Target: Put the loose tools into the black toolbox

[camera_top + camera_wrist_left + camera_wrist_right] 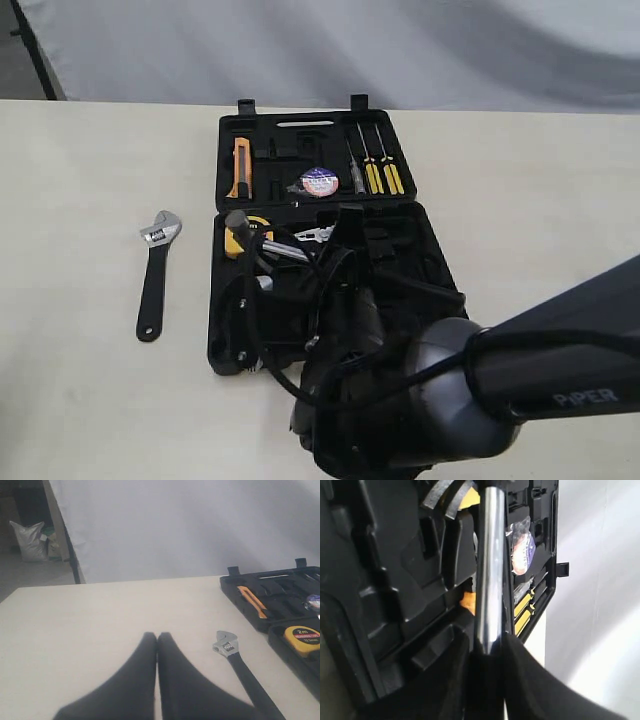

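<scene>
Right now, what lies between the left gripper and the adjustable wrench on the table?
Nothing: only bare cream tabletop separates the left gripper from the adjustable wrench. The left wrist view shows that stretch clearly.

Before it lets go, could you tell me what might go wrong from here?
The right gripper holds the hammer by its black handle grip, so it may slip or twist. The head sits by the tape measure and might land on it instead of in a toolbox recess.
</scene>
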### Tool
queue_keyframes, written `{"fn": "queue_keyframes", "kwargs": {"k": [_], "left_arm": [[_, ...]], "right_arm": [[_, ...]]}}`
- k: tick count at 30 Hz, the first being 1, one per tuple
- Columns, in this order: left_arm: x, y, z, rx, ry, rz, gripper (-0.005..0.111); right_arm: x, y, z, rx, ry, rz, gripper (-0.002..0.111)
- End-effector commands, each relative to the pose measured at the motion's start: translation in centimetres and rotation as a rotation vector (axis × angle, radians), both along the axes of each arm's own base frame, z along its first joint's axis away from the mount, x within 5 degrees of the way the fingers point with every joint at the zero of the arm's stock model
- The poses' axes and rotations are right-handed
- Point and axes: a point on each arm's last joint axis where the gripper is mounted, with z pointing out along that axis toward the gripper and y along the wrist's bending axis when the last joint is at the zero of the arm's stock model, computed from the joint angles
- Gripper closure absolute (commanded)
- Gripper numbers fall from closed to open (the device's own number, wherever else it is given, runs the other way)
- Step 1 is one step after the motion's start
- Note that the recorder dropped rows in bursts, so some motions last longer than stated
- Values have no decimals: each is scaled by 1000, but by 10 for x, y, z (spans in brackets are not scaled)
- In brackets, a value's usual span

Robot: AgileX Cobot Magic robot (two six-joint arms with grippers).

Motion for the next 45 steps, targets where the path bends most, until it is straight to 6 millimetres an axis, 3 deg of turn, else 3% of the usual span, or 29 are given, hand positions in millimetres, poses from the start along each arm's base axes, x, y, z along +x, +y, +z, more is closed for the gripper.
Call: {"fn": "queue_keyframes", "kwargs": {"k": [1, 3, 7, 11, 15, 21, 28, 32, 34, 39, 42, 45], "left_arm": [[-2, 0, -1, -27, -5, 1, 105], [-2, 0, -1, -27, -5, 1, 105], [-2, 0, -1, -27, -5, 1, 105], [-2, 0, -1, -27, -5, 1, 105], [-2, 0, -1, -27, -5, 1, 105], [-2, 0, -1, -27, -5, 1, 105], [-2, 0, -1, -27, -5, 1, 105], [-2, 0, -1, -27, -5, 1, 105], [-2, 0, -1, -27, -5, 1, 105], [-2, 0, -1, -27, -5, 1, 105], [-2, 0, -1, -27, -5, 1, 105], [-2, 0, -1, -27, -5, 1, 105]], "right_arm": [[0, -3, 3, 11, -25, -20, 108], [0, -3, 3, 14, -25, -22, 97], [2, -3, 6, 43, -49, -48, 61], [2, 2, 22, 77, -159, -93, 41], [-1, 11, 50, 213, -166, -69, 40], [-10, 18, 81, 494, 71, 41, 40], [5, -7, 97, 605, 182, -17, 40], [10, -6, 96, 678, 301, 63, 48], [16, -7, 96, 726, 335, 81, 59], [50, -23, 99, 872, 337, -64, 89], [58, -26, 97, 895, 350, -100, 109], [59, -23, 90, 870, 384, -98, 109]]}}
